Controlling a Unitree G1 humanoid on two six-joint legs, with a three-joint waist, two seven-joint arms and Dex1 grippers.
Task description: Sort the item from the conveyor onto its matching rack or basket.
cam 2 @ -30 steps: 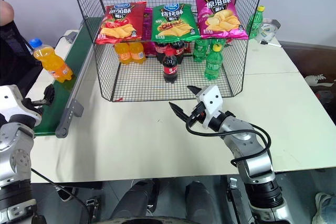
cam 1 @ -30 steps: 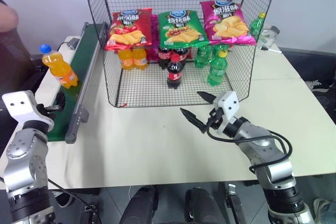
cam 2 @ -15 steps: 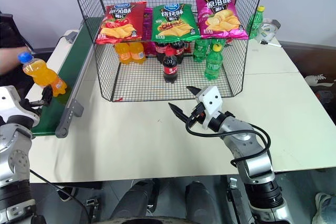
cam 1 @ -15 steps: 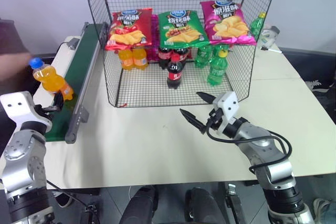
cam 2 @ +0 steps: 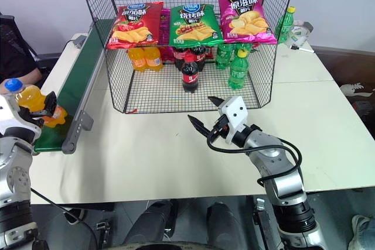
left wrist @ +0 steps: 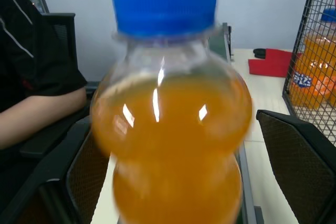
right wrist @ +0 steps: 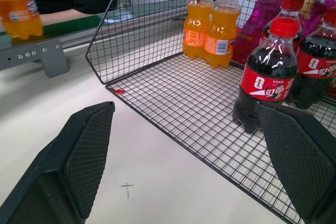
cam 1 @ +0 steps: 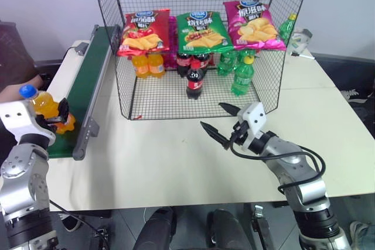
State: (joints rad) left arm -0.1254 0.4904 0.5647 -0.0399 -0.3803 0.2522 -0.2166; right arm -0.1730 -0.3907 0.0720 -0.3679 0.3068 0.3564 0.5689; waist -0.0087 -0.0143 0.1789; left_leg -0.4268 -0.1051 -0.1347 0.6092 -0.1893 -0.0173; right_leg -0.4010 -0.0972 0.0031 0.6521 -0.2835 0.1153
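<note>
The item, an orange soda bottle with a blue cap, leans at the near end of the conveyor. It sits between the fingers of my left gripper. In the left wrist view the bottle nearly spans the gap, with some space left beside each finger. My right gripper hangs open over the table in front of the rack, with nothing between its fingers. The rack's bottom tier holds two orange bottles at its left.
A cola bottle and green bottles stand on the same tier, under three hanging chip bags. A person's forearm rests just beyond the conveyor's near end. Another green bottle stands behind the rack.
The orange bottle has come down the conveyor side to its near end and in between my left fingers, which are starting to close around it. The right arm has not moved.
</note>
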